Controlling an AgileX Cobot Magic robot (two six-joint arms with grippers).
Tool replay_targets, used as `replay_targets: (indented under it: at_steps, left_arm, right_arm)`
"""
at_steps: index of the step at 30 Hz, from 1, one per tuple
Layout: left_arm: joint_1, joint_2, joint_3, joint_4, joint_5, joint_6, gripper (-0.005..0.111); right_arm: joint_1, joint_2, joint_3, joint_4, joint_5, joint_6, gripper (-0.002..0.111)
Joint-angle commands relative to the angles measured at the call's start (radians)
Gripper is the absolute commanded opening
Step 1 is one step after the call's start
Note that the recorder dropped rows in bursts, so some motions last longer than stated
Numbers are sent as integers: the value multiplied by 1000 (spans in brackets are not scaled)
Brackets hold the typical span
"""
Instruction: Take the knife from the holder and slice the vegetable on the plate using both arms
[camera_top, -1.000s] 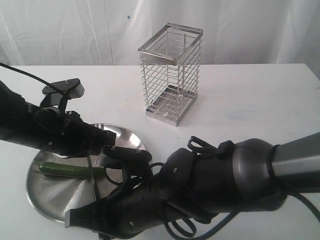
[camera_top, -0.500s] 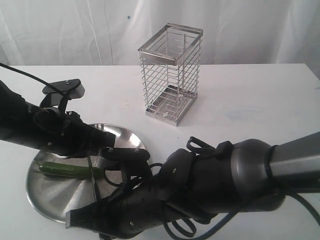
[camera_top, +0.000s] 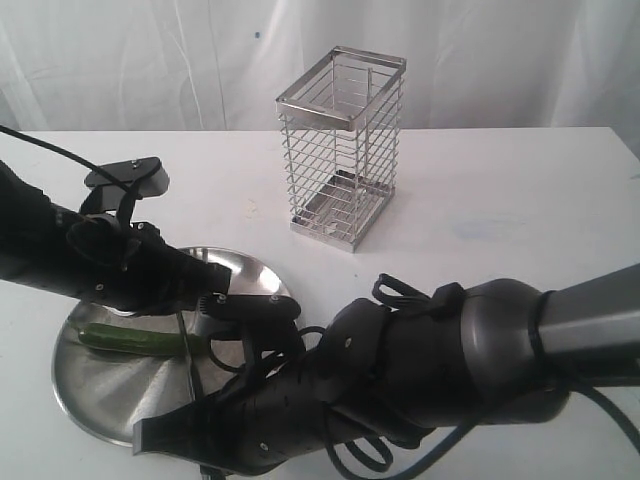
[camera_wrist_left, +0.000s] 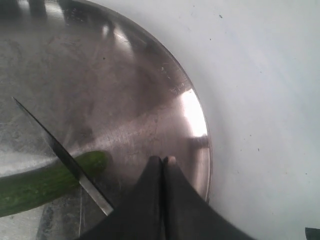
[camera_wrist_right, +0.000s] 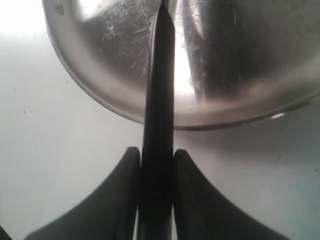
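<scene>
The plate lies at the front left with the vegetable on it. The knife has its thin blade set across the vegetable near its right end. My right gripper is shut on the knife's black handle, just off the plate's rim. My left gripper is shut with nothing in it. Its fingertips are over the plate near the rim, a little apart from the vegetable's end. The blade crosses the vegetable there. The holder stands at the back.
The bulky right arm fills the front of the white table. The left arm reaches in over the plate's far side. A white curtain hangs behind.
</scene>
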Motion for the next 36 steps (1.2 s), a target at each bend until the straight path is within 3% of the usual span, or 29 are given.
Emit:
replay_targets:
  at_steps: [1,24,36]
  left_arm:
    - [-4,-2,-1,16,40,8,0]
    - [-4,-2,-1,25,46,10,0]
    - [-4,-2,-1,27,35,10,0]
  right_arm:
    - [-11,-8,-8,1,-44,-9,0]
    - [-36,-8,28,-23,-63,2,0]
    - [-26,-8,39,-23,10,20,0]
